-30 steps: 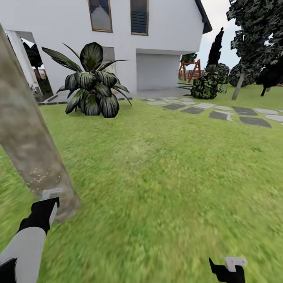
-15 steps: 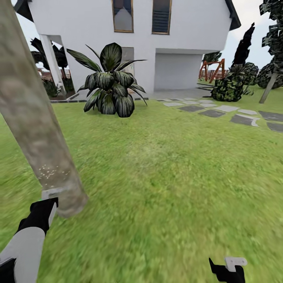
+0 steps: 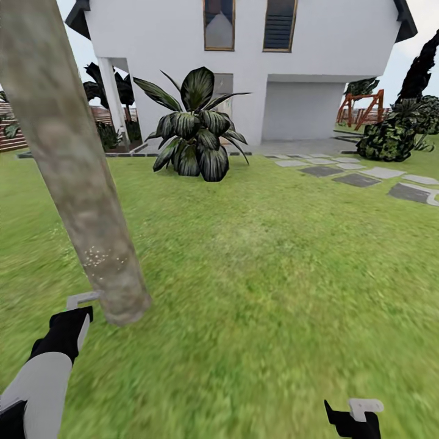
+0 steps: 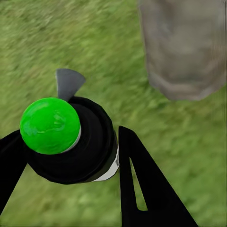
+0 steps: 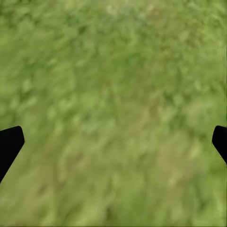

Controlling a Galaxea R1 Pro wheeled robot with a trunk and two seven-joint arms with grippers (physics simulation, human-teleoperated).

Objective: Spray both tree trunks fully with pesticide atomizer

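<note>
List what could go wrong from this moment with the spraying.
1. The left gripper holds the atomizer close beside the tree trunk; any forward drift could knock arm or bottle against the bark.
2. Pale specks mark just a small patch low on the trunk, so much of the bark may end up uncovered.
3. In the left wrist view the bottle sits between the jaws at a slant; it might slip or spray off target onto the grass.

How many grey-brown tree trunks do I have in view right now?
1. The tree trunk rises from the lawn at the head view's left, just ahead of the left claw, which holds the atomizer. Others may stand out of frame.
</note>
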